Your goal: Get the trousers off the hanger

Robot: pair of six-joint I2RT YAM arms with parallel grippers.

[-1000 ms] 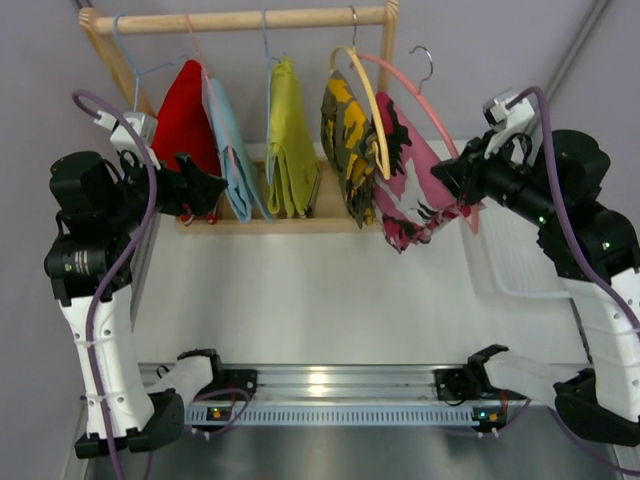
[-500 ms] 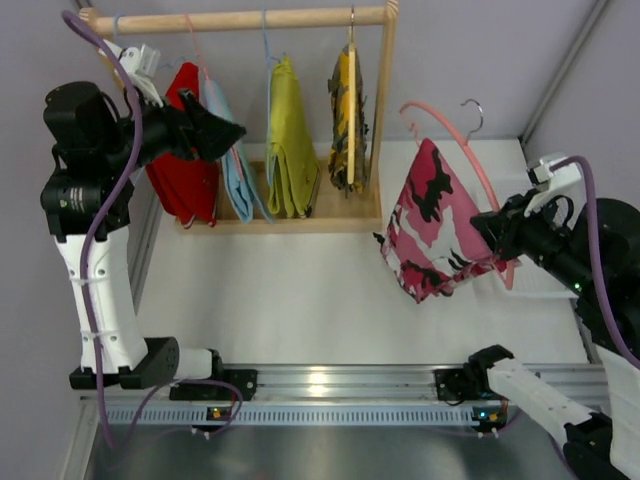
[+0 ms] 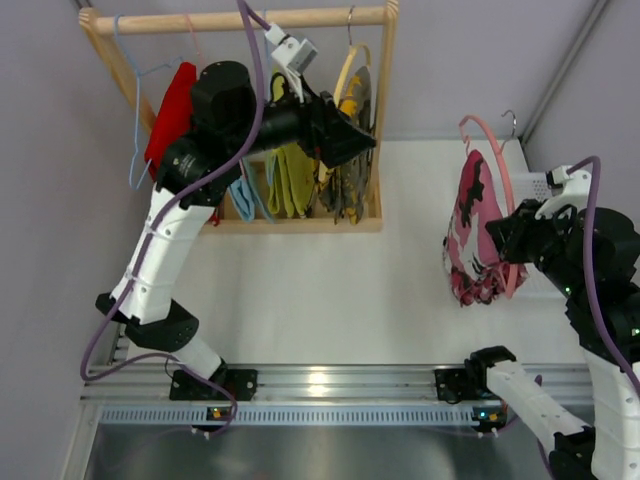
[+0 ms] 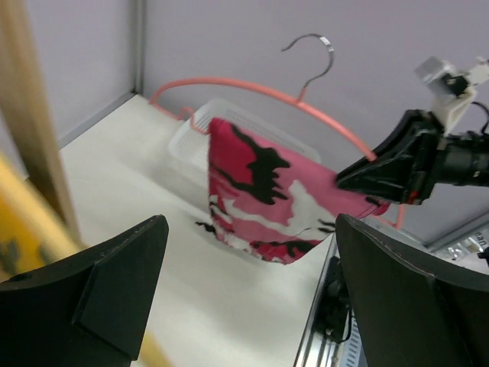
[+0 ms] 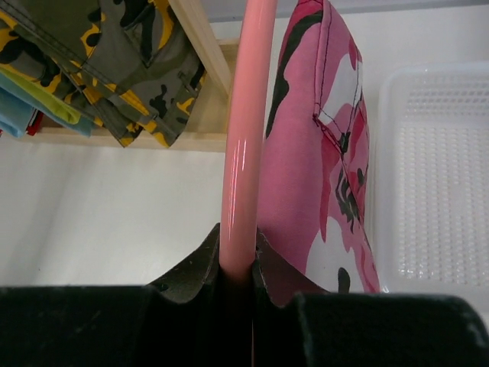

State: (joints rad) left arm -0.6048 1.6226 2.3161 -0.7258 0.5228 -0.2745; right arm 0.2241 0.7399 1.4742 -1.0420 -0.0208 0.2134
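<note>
The pink patterned trousers (image 3: 470, 240) hang folded over a pink hanger (image 3: 492, 145), off the rack at the right. My right gripper (image 3: 508, 240) is shut on the hanger's bar (image 5: 238, 153), with the trousers (image 5: 313, 168) just left of it (image 5: 237, 246). The camouflage trousers (image 3: 345, 190) hang on a yellow hanger (image 3: 345, 70) at the rack's right end; they also show in the right wrist view (image 5: 114, 69). My left gripper (image 3: 360, 145) is open and empty in front of them, facing the pink trousers (image 4: 267, 191); its jaws (image 4: 252, 229) stand wide apart.
The wooden rack (image 3: 230, 20) also holds a red pair (image 3: 170, 110), a light blue pair (image 3: 245, 195) and an olive-yellow pair (image 3: 295, 175). A white basket (image 3: 535, 185) sits on the table at the right, behind the pink trousers (image 5: 435, 176).
My right gripper carried the pink hanger with its trousers off the rail and out to the right. My left arm swung from the rack's left end across to the camouflage pair.
</note>
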